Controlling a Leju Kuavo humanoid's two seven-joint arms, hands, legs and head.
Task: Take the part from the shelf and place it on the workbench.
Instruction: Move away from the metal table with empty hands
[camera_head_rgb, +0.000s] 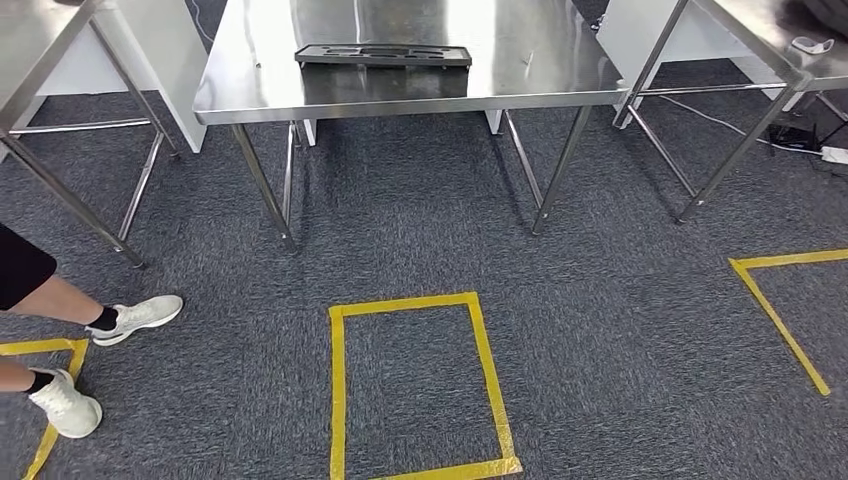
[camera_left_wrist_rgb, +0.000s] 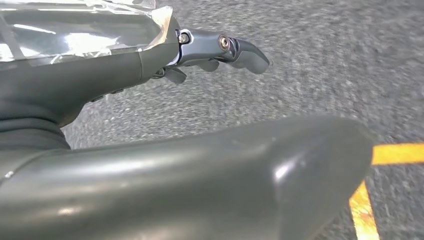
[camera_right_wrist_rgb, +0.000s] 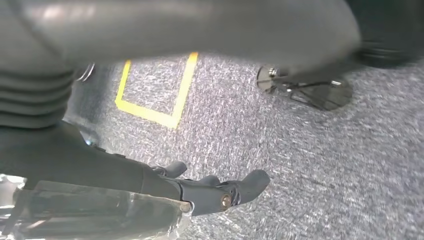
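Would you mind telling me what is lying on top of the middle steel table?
A flat black tray with shaped recesses lies on the middle steel table near its front edge. Whether the recesses hold anything cannot be made out.

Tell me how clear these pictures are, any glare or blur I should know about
Head view: sharp, with bright overhead glare washing out the steel workbench top behind the black tray. Left wrist view: carpet streaked by motion blur, thumb of the left hand soft and close. Right wrist view: carpet blurred too, the right hand fairly crisp, reflections on the shiny plastic under it.
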